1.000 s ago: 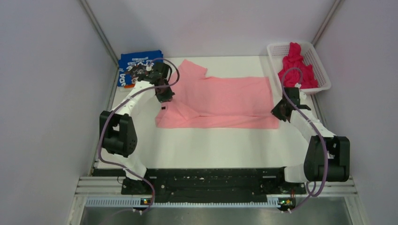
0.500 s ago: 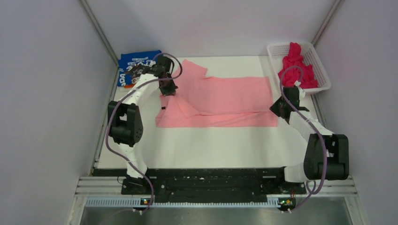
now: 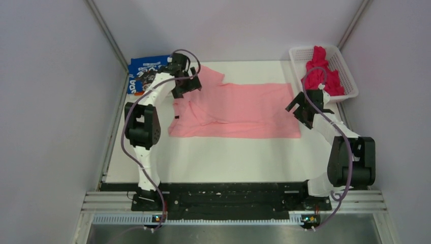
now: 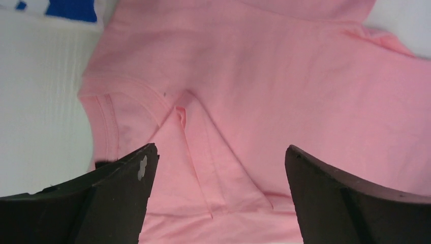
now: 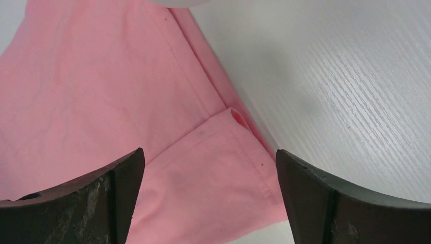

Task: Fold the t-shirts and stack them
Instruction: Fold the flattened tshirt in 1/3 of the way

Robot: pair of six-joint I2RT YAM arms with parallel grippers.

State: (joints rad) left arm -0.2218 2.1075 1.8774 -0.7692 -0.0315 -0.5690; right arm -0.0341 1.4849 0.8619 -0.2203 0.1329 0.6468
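Hands gape wide, gripping nothing. Over the collar of the pink t-shirt (image 3: 239, 109) hangs the left hand (image 4: 218, 152); over its hem, the right hand (image 5: 208, 155).

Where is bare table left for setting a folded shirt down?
Widest: the strip of white table between the near edge of the light pink t-shirt and the arm bases. Crowded: far left, blue printed t-shirt; far right, white plastic mesh basket.

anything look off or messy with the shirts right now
The pink t-shirt looks uneven: a flap near its left end folds diagonally over the body, and one sleeve pokes out at the far edge. The magenta shirt is heaped unfolded in the basket.
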